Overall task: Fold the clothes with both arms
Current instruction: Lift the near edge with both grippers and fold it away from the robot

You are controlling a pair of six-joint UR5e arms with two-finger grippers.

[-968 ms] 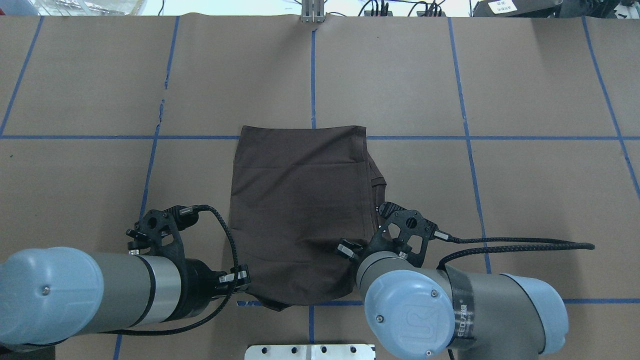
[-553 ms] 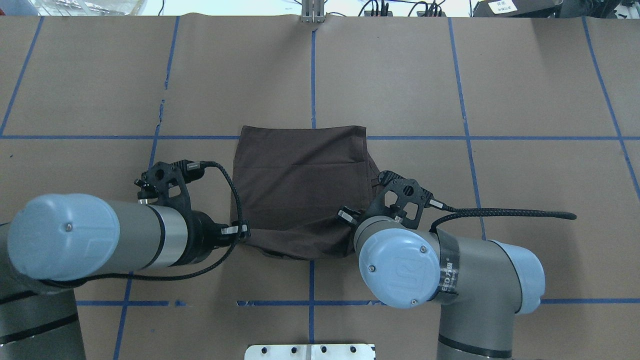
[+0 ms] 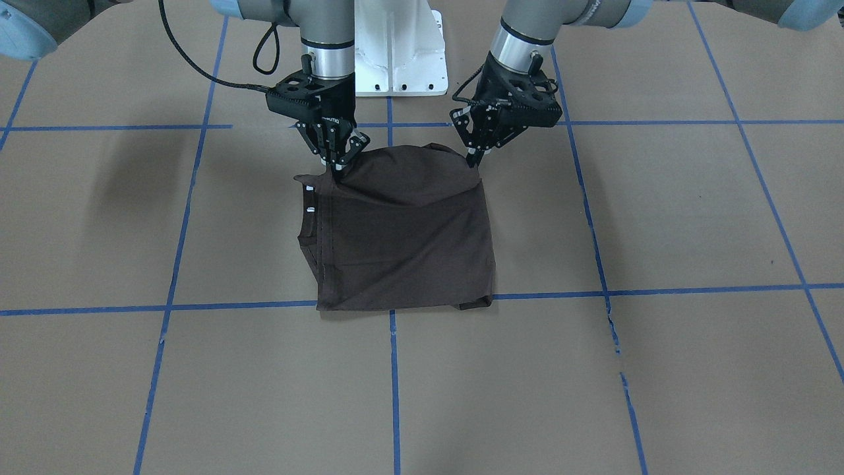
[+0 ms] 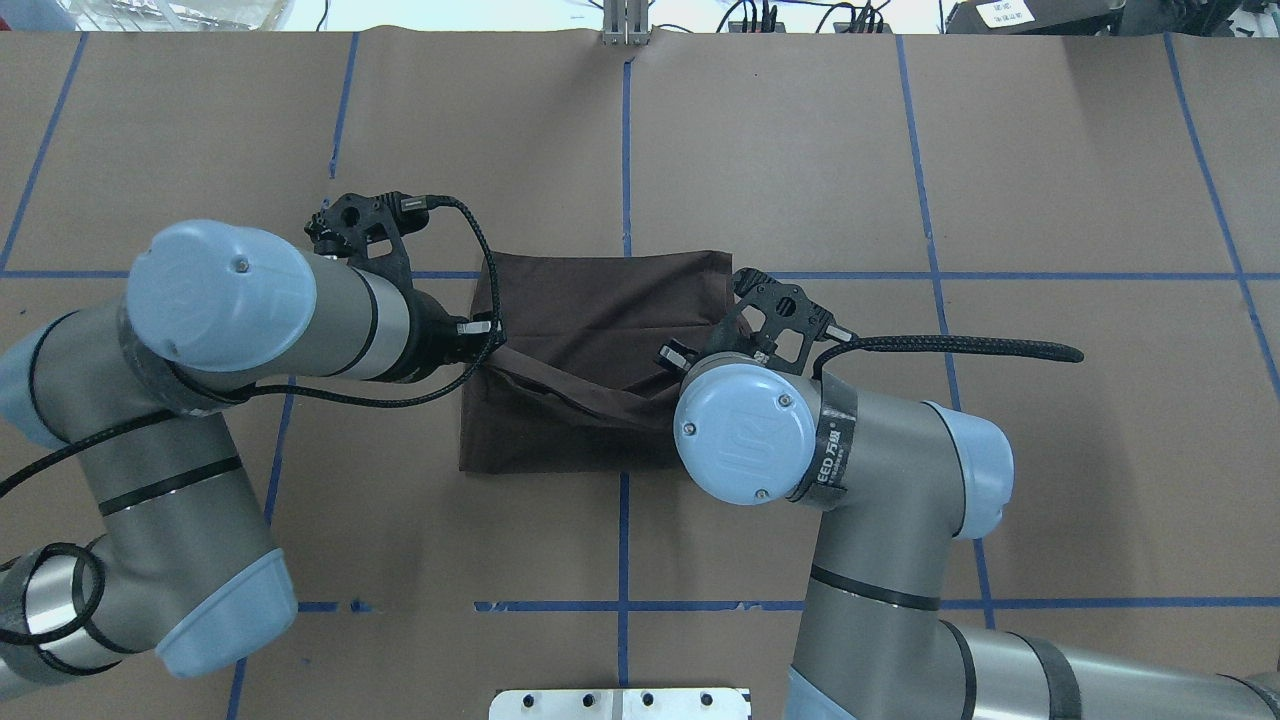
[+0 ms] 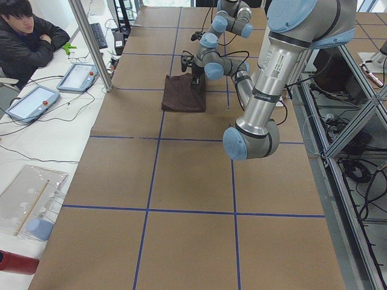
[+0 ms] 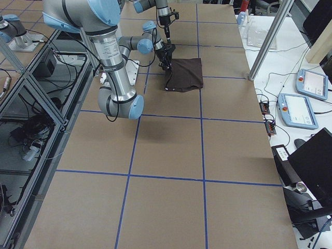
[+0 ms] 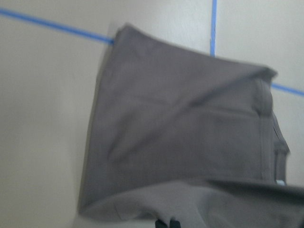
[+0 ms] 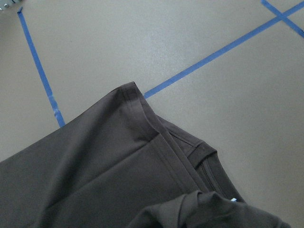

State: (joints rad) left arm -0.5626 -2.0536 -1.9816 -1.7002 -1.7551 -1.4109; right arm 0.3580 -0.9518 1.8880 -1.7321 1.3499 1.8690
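Step in hand, by judgement: the cross fold. The shirt [image 3: 402, 244] lies on the table [image 3: 593, 369] just out from the white pedestal [image 3: 399, 59]. Its pedestal-side edge is raised off the surface, while the far half lies flat.

The left gripper [image 3: 473, 157] is clenched on one raised corner and the right gripper [image 3: 335, 161] on the other. Both are between the pedestal and the shirt's middle.

Next move calls for level, matched travel of both corners away from the pedestal. The raised edge should be laid on the far edge before release. Uneven pace would likely skew the fold.
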